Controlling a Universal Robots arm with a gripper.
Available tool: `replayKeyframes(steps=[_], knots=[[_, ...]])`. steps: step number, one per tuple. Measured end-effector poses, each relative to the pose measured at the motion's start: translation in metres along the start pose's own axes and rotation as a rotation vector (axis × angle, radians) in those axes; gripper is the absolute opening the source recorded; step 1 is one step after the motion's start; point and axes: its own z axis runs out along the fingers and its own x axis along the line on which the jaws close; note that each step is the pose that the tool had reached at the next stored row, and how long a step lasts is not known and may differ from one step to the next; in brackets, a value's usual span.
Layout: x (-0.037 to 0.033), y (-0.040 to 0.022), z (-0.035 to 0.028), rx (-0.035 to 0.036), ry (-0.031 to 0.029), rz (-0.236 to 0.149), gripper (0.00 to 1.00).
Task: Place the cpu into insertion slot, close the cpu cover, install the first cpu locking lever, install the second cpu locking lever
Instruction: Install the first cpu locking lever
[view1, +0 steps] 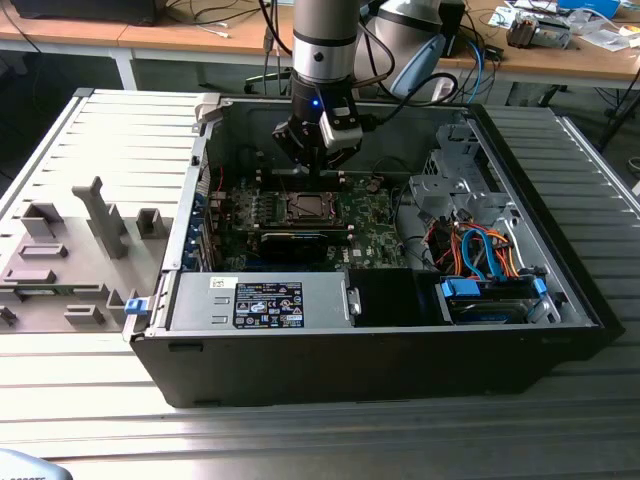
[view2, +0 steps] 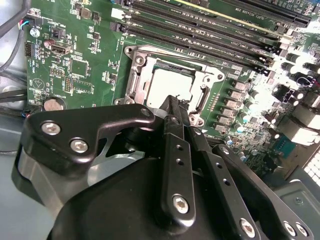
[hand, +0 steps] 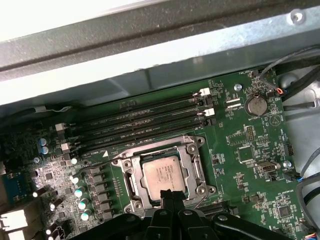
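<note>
In the exterior view's middle, the ribbed grey metal bench (view1: 120, 130) carries the open black computer case (view1: 300, 365). Inside it, the small square silver-topped cpu (hand: 162, 175) lies flat in the dark, silver-rimmed insertion slot (hand: 126, 181) on the green board (hand: 240, 165). My black claw (hand: 170, 196), clenched on nothing, hangs straight above, tips over 1 edge of the cpu.
</note>
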Motion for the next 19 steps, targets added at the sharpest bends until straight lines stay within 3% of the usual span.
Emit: replayKeyframes(steps=[19], knots=[[0.0,0.0,0.0,-0.0004,-0.0015,-0.028,0.11]])
